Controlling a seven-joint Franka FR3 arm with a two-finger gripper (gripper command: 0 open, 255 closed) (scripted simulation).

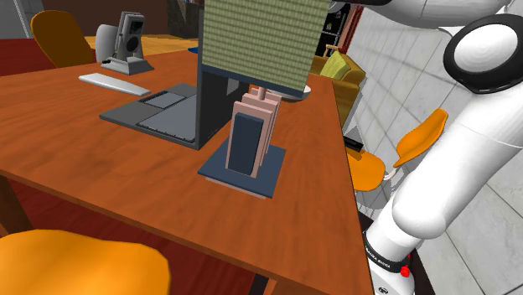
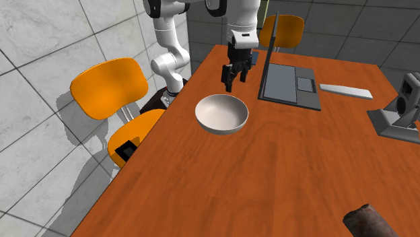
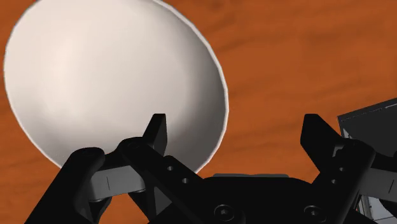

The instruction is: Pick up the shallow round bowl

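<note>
Squarely upright, bowl opens upward.

Orange-brown wooden table with white bowl, open grey laptop, flat white bar, grey speaker

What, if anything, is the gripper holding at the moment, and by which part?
Nothing is held: the gripper has its fingers apart near the rim of the white bowl.

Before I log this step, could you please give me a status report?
Gripper open, holding nothing, poised at bowl rim. Bowl upright, empty, on table. Open laptop close beside.
</note>
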